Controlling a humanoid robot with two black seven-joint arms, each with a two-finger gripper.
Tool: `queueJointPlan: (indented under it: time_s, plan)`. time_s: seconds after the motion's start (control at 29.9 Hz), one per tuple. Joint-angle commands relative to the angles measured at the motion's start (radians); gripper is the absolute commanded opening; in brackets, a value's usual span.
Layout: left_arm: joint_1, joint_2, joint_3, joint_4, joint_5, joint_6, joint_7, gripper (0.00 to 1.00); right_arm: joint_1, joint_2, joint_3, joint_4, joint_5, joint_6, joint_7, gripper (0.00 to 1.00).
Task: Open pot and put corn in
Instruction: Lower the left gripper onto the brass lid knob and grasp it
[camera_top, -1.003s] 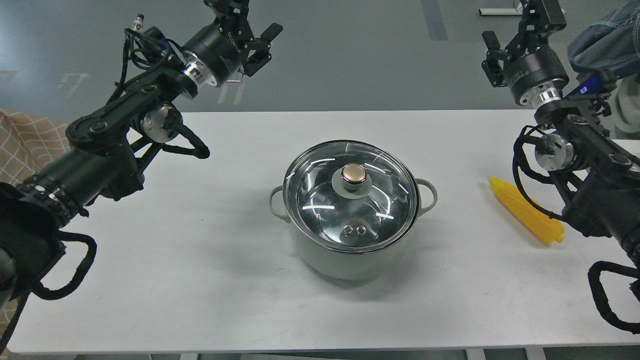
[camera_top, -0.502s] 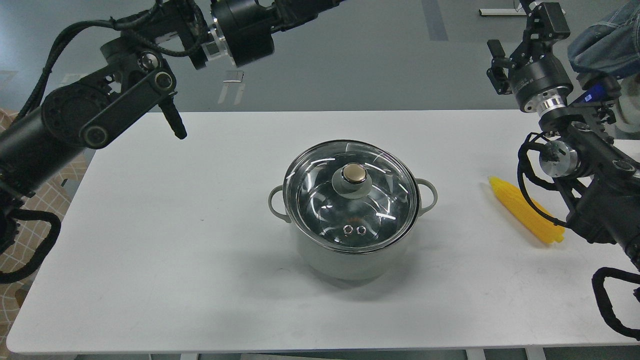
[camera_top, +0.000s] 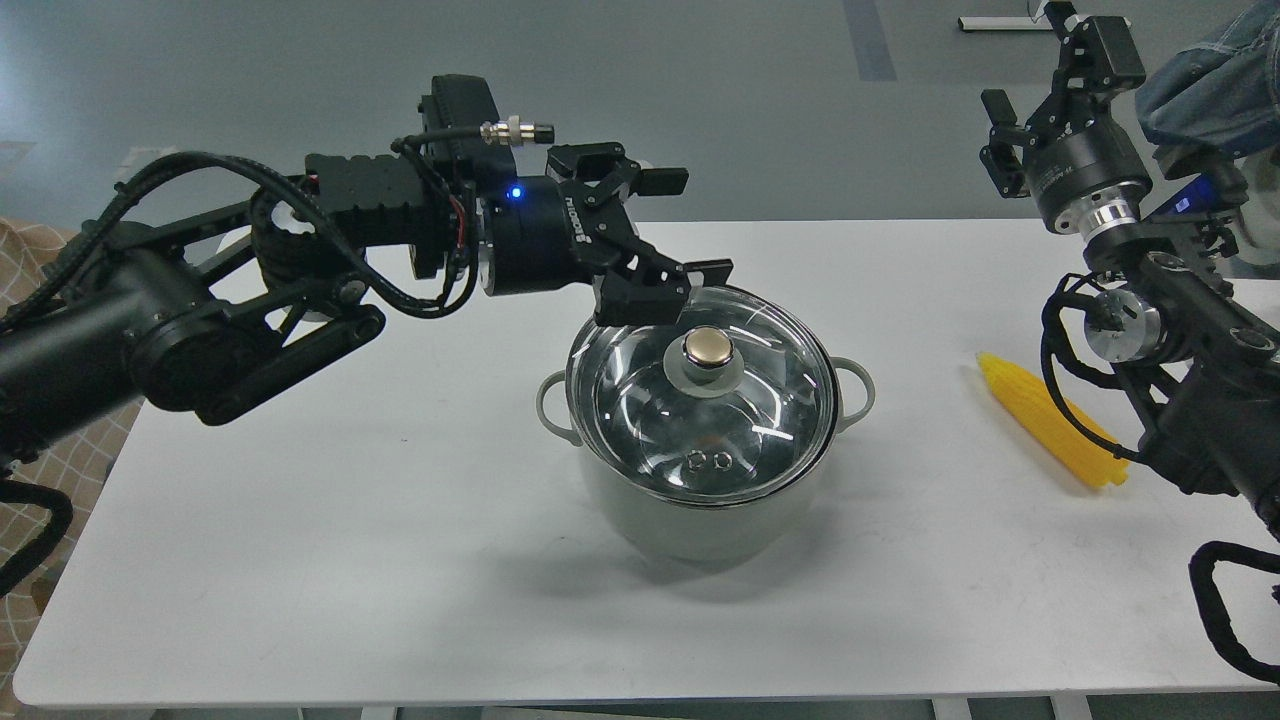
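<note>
The pale grey-green pot (camera_top: 690, 515) stands in the middle of the white table (camera_top: 350, 480), closed by a glass lid (camera_top: 700, 420) with a gold knob (camera_top: 707, 347). My left gripper (camera_top: 695, 225) is open and empty, its fingers spread just above and behind the lid's far-left rim, short of the knob. The yellow corn (camera_top: 1050, 420) lies on the table at the right, partly behind my right arm. My right gripper (camera_top: 1040, 75) is raised high at the back right, open and empty.
A blue denim-clad figure (camera_top: 1210, 80) is at the top right corner. A beige patterned cloth (camera_top: 60, 470) shows at the left beyond the table edge.
My left arm has swung down and to the right, bringing its gripper from high at the back to just over the lid's far-left rim. The right gripper shifted slightly.
</note>
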Motion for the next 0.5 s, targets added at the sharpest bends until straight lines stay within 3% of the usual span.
queueJointPlan:
  time_s: [0.0, 0.33, 0.47]
  plan:
    - [0.033, -0.016, 0.016, -0.001, 0.092, 0.002, 0.0, 0.96, -0.001, 0.0, -0.001, 0.001, 0.0, 0.0, 0.0, 0.99]
    - [0.102, -0.034, 0.016, 0.016, 0.092, 0.002, 0.0, 0.92, -0.002, 0.0, -0.001, 0.001, 0.0, 0.0, 0.0, 0.99]
    - [0.113, -0.041, 0.014, 0.033, 0.092, 0.002, 0.0, 0.84, -0.004, 0.001, -0.001, 0.001, 0.0, 0.0, 0.0, 0.99]
